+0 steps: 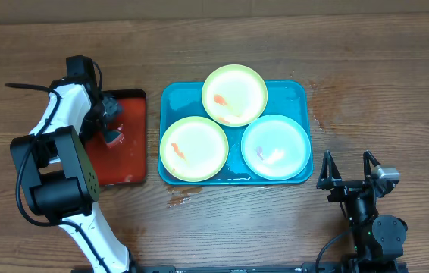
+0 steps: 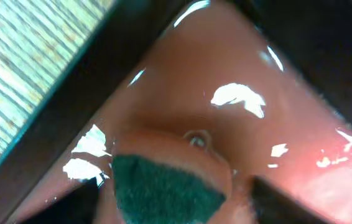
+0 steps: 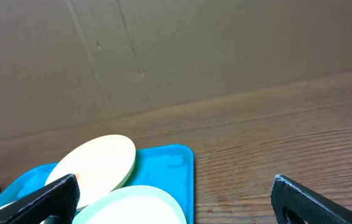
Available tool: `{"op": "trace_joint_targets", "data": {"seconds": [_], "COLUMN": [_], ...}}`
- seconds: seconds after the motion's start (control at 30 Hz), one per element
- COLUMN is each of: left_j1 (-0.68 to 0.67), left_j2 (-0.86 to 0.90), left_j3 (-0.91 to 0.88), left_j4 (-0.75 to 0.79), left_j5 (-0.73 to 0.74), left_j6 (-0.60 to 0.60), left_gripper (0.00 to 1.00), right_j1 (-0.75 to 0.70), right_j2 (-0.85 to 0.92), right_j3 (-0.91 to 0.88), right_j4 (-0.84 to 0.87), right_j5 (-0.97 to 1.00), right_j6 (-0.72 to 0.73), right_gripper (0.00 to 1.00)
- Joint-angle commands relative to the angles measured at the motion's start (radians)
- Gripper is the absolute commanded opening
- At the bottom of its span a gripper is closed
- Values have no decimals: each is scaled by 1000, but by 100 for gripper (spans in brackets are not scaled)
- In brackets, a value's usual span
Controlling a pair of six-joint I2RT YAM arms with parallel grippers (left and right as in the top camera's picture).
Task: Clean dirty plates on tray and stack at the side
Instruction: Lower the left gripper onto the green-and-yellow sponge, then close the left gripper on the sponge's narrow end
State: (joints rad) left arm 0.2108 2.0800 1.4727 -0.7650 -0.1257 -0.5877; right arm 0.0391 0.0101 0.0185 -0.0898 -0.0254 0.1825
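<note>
Three plates with smears lie on the turquoise tray (image 1: 294, 89): a lime-green one at the back (image 1: 234, 94), a lime-green one at the front left (image 1: 193, 148), and a pale blue-white one at the front right (image 1: 276, 146). My left gripper (image 1: 111, 123) is low over the red-brown tray (image 1: 123, 163). In the left wrist view it (image 2: 173, 208) is open, with a finger on each side of a sponge with a green pad (image 2: 163, 193). My right gripper (image 1: 348, 165) is open and empty, right of the turquoise tray's front corner.
The red-brown tray has a black rim (image 2: 101, 81) and a glossy floor (image 2: 226, 62). In the right wrist view, the turquoise tray (image 3: 170, 162) with a lime-green plate (image 3: 95, 162) and the pale plate (image 3: 138, 208) lies ahead left. Bare wood table lies to the right (image 3: 275, 143), and a cardboard wall (image 3: 194, 50) stands behind.
</note>
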Motion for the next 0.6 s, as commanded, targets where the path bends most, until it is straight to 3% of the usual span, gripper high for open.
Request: {"op": "trace_joint_targets", "data": {"seconds": [0.0,0.07,0.17,0.2,0.23,0.27,0.3,0.5,0.57], "left_j1": [0,0,0,0,0,0,0,0,0], "left_j2": [13,13,13,13,13,13,13,13,13], "left_j3": [19,17,16,16,16,16,16,16,16], "left_j4": [7,6,-2,-9,-18,-31,-46,-159,-174], "left_j5": [-31,-31,-29,-25,-14,3,21,120,118], "left_j6": [16,16,16,16,16,16,16,16,17], "left_gripper": [25,4,8,24,46,80,100,98,77], "right_j1": [-1,-1,-1,-1,-1,-1,-1,-1,-1], "right_j2": [-7,-7,-7,-7,-7,-7,-7,-7,-7], "right_j3": [-11,-11,-11,-11,-11,-11,-11,-11,-11], "right_j4": [6,6,6,6,6,6,6,6,6], "right_j5": [6,6,6,6,6,6,6,6,6], "right_j6": [-3,-3,-3,-3,-3,-3,-3,-3,-3], "right_gripper": [100,100,100,100,100,100,100,100,100]}}
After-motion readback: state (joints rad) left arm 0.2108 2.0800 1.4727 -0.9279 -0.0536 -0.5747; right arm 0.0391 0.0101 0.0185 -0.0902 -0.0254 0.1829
